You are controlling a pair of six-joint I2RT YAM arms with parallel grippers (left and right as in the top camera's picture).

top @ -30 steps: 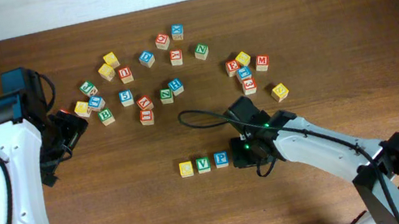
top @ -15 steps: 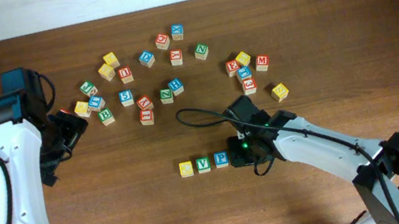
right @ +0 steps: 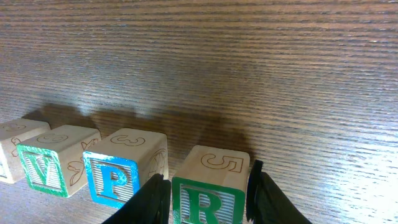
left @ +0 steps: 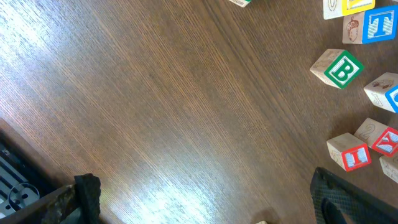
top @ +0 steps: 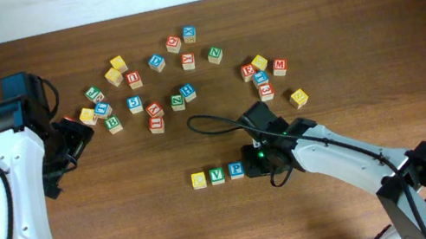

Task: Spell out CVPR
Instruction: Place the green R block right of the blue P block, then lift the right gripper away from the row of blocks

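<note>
Four blocks [right: 112, 180] run left-right in line; right jaws flank upright R block [right: 208, 202], grip unclear.

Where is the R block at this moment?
Right wrist view, bottom centre: the R block stands between the right gripper's fingers, right of the P block.

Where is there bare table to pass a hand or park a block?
Free: the wood below the letter row, left of it up to the left arm, and the strip between it and the loose blocks. Crowded: among those blocks and at the right pincer.
</note>
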